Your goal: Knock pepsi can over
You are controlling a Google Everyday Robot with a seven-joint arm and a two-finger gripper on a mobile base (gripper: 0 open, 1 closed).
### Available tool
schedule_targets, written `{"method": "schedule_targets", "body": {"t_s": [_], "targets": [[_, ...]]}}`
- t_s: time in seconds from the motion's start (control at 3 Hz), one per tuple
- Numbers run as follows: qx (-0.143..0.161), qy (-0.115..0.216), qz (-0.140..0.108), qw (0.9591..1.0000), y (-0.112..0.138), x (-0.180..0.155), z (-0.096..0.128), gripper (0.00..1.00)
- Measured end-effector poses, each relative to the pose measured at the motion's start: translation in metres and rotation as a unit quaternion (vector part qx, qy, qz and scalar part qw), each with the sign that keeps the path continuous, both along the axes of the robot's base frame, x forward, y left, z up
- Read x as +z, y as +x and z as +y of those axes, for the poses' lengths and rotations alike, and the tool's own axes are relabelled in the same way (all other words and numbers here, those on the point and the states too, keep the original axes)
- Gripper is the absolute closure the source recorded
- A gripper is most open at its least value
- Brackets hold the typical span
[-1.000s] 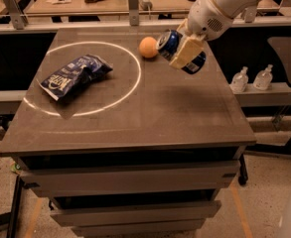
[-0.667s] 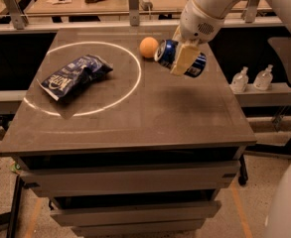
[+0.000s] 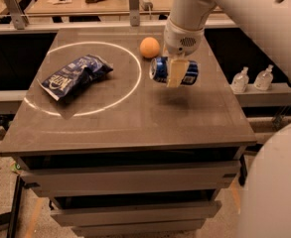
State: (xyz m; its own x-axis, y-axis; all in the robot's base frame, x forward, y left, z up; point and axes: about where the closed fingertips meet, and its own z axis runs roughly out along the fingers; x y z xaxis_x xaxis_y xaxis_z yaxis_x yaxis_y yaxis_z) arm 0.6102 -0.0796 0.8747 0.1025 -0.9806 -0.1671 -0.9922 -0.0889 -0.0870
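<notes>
The pepsi can is a blue can with a silver rim. It lies on its side, silver end pointing left, held in my gripper a little above the dark table. Its shadow falls on the table just below. The gripper comes down from the white arm at the top right and is shut on the can, with one cream finger across the can's front. The can hangs just right of the white painted circle and in front of the orange.
A crinkled blue chip bag lies inside the circle at the left. Two small clear bottles stand on a ledge to the right of the table. Cluttered benches stand behind the table. My white arm fills the right side.
The gripper has come down toward the table top with the can in it. The can has turned from tilted to fully sideways.
</notes>
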Motion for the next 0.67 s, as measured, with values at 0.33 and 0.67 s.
{"method": "schedule_targets", "body": {"t_s": [0.33, 0.67], "targets": [[0.012, -0.026, 0.021, 0.9993, -0.003, -0.025, 0.004, 1.00], [0.017, -0.040, 0.034, 0.9985, -0.004, -0.039, 0.002, 1.00]]}}
